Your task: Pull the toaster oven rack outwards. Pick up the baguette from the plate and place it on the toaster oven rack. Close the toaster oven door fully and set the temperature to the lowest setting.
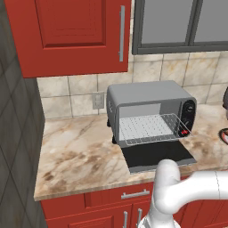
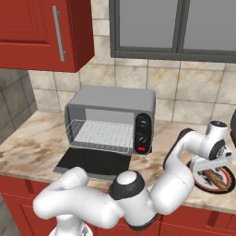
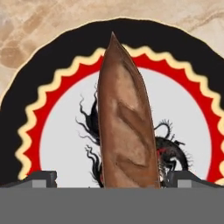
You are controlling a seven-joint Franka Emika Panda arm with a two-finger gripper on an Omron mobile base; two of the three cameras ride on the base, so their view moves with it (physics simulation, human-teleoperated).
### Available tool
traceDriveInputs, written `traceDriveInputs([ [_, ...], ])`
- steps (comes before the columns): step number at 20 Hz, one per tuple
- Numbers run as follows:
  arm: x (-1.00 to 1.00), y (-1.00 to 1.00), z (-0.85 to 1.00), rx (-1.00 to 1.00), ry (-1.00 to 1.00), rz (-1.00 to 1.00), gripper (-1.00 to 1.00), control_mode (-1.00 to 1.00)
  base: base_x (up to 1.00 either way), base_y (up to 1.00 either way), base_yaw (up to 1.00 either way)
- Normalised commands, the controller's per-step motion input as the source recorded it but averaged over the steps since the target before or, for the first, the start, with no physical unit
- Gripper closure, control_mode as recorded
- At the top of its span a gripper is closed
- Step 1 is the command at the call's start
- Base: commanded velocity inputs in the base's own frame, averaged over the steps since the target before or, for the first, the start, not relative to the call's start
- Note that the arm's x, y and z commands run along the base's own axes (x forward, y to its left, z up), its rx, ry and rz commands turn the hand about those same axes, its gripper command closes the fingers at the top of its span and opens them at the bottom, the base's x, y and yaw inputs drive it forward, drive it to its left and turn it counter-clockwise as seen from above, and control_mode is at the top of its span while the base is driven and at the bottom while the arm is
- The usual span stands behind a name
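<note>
The toaster oven (image 1: pixel 147 95) (image 2: pixel 110 99) stands on the marble counter with its door (image 1: pixel 158 156) (image 2: pixel 94 162) folded down flat. The toaster oven rack (image 1: pixel 149 129) (image 2: pixel 103 134) juts out over the door. To the oven's right, a black, red and white plate (image 2: pixel 228 177) (image 3: pixel 57 74) carries the brown baguette (image 2: pixel 216 179) (image 3: pixel 124 127). My gripper (image 2: pixel 209 169) (image 3: pixel 116 179) hovers just over the plate, open. In the hand view one fingertip (image 3: pixel 41 178) stands on each side of the loaf's near end, apart from it.
A red wall cabinet (image 1: pixel 71 31) hangs above the counter's left part, and a grey-framed window (image 2: pixel 175 27) sits above the oven. A wall outlet (image 1: pixel 98 100) is left of the oven. Bare counter (image 1: pixel 75 151) lies to the oven's left, ending at a dark side wall.
</note>
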Motion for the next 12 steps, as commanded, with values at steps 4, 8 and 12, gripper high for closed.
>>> traceDriveInputs([
  [4, 0.17, -0.05, -0.01, 0.03, 0.04, 0.00, -1.00, -1.00, 0.00, 0.00, 0.00],
  [8, 0.07, -0.16, 0.00, 0.03, 0.04, 0.00, -1.00, -1.00, 0.00, 0.00, 0.00],
  [12, 0.00, -0.12, -0.02, 0.05, 0.04, 0.00, -1.00, -1.00, 0.00, 0.00, 0.00],
])
